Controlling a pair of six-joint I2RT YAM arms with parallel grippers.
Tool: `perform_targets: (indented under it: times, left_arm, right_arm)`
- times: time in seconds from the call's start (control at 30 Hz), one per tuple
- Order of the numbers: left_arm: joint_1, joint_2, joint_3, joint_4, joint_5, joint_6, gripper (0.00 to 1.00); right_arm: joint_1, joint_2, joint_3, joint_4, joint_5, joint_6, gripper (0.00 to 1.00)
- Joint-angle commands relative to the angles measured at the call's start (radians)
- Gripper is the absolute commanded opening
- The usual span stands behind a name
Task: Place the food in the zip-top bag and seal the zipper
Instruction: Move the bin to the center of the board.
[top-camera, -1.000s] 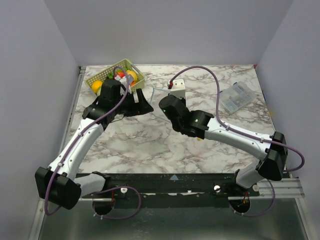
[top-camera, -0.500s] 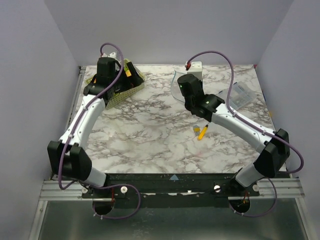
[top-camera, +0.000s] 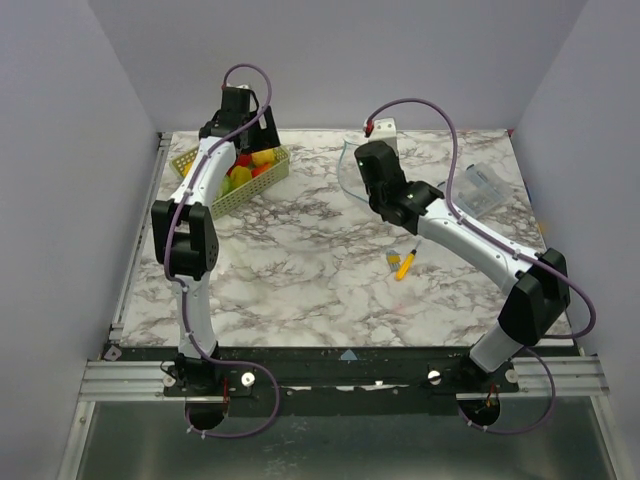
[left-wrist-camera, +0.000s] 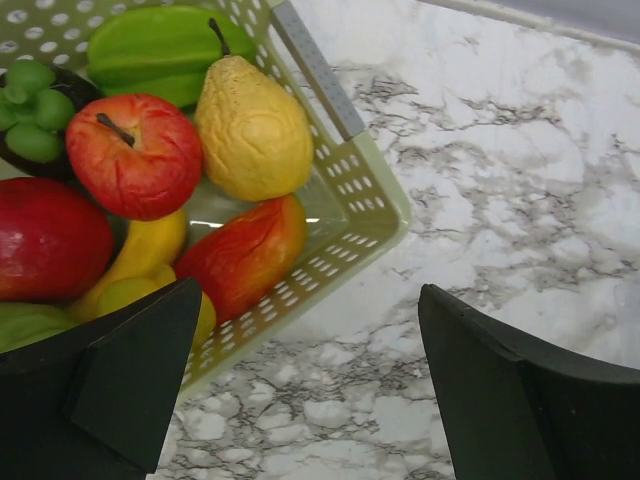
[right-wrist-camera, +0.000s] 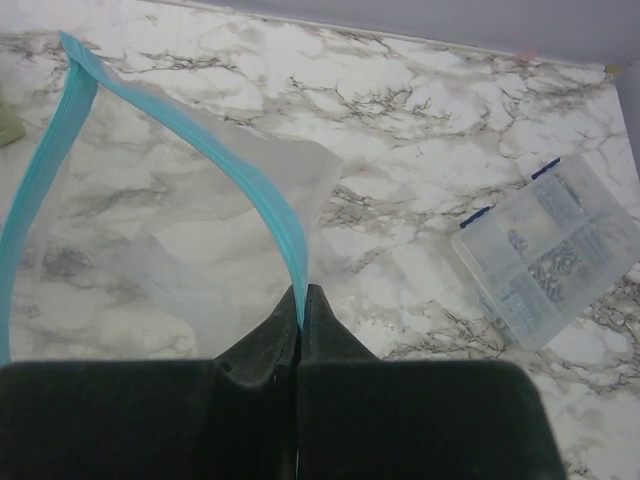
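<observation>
The marbled bench (top-camera: 300, 270) carries a green basket (top-camera: 258, 186) far left, a clear compartment box (top-camera: 478, 192) far right, and a yellow-handled screwdriver (top-camera: 402, 264) mid-right.

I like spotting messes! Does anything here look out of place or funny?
A yellow-handled screwdriver lies beside another small object on the table, far from the green basket where the toy food sits. Nothing else looks spilled or broken; the right end effector is shut on the bag's blue zipper.

Food (left-wrist-camera: 135, 155) in basket (left-wrist-camera: 352, 192) far left, zip-top bag (right-wrist-camera: 230, 225) right of it, box (right-wrist-camera: 545, 250) rightmost
</observation>
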Motion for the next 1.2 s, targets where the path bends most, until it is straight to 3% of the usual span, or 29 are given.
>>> perform_targets:
  times: [0.0, 0.23, 0.7, 1.17]
  left_arm:
    - [0.01, 0.042, 0.102, -0.092, -0.138, 0.1, 0.93]
    - [0.059, 0.122, 0.128, -0.195, -0.089, 0.109, 0.94]
    - [0.076, 0.17, 0.094, -0.357, -0.143, 0.107, 0.94]
    - [0.086, -0.096, -0.355, -0.27, -0.099, 0.044, 0.88]
  right_arm:
    - [-0.012, 0.008, -0.023, 0.007, -0.04, -0.019, 0.01]
    - [-0.012, -0.013, -0.034, -0.01, -0.054, -0.017, 0.01]
    - [-0.012, -0.064, -0.058, -0.017, -0.115, 0.011, 0.01]
    - [-0.013, -0.095, -0.09, -0.033, -0.161, 0.04, 0.0]
